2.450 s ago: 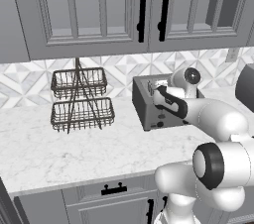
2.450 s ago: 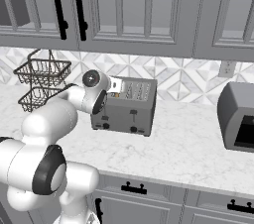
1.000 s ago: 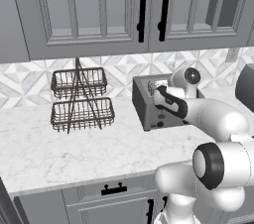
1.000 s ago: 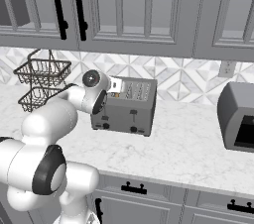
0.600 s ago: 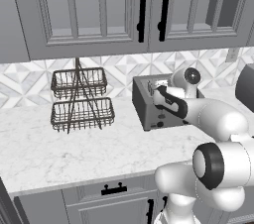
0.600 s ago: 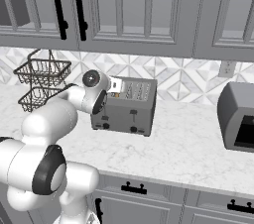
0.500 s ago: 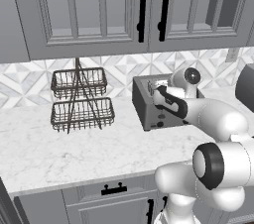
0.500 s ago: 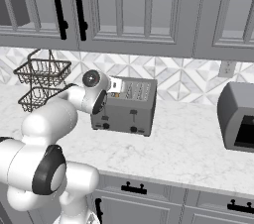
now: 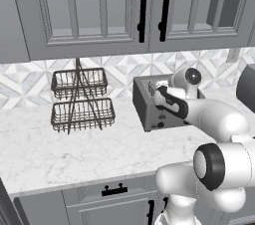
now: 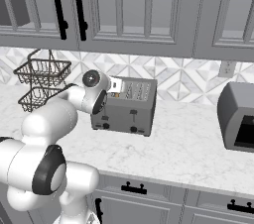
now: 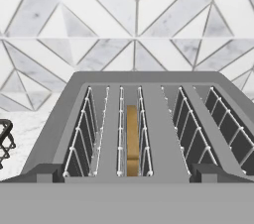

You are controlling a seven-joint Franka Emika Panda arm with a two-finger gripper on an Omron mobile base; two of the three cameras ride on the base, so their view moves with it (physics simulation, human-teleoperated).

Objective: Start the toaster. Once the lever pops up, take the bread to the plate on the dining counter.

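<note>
Pincer (image 10: 115, 85) released, holding nothing, poised over the toaster (image 10: 126, 106) top. Bread (image 11: 132, 139) sits deep in the toaster's second slot from the left. Risk: fingers snagging slot wires or slipping off thin crust edge if descent is off-centre.

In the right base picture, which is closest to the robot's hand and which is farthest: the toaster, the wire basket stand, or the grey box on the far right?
Measured from the gripper:
1. The toaster, right beside the gripper, which sits at its top left end.
2. The wire basket stand, off to the left by the wall.
3. The grey box, far right on the counter.
</note>
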